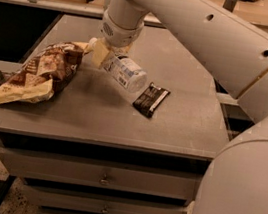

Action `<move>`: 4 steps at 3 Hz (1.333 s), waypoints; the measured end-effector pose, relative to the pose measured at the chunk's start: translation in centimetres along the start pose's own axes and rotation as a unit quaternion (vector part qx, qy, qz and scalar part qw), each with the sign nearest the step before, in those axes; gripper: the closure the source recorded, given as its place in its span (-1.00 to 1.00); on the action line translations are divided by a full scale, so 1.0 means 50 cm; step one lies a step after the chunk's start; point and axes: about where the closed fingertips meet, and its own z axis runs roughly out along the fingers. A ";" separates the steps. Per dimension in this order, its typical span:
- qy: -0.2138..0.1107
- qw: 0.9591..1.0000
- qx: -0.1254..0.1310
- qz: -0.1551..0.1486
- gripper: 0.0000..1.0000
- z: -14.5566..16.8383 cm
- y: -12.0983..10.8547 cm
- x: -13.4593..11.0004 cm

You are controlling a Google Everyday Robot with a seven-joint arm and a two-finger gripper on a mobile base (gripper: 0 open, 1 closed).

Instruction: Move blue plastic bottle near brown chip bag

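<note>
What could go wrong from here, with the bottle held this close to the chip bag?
1. The gripper holds the blue plastic bottle by one end, tilted over the table. Set down on its side, it may roll.
2. The brown chip bag has its upper edge right beside the gripper, so lowering here could push or crumple it.
3. The dark snack wrapper lies just beyond the bottle's free end and could get knocked.

grey table (186, 130) bears brown chip bag (37, 76), dark wrapper (151, 99) (jaws beside bag)
</note>
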 end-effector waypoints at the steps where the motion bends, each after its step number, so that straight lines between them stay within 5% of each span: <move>1: 0.010 0.999 0.003 0.048 1.00 -0.002 -0.012 -0.009; 2: 0.028 0.991 0.054 0.122 1.00 -0.021 -0.034 -0.036; 3: 0.029 0.984 0.062 0.164 1.00 -0.014 -0.033 -0.041; 4: 0.045 0.973 0.095 0.204 1.00 0.008 -0.057 -0.026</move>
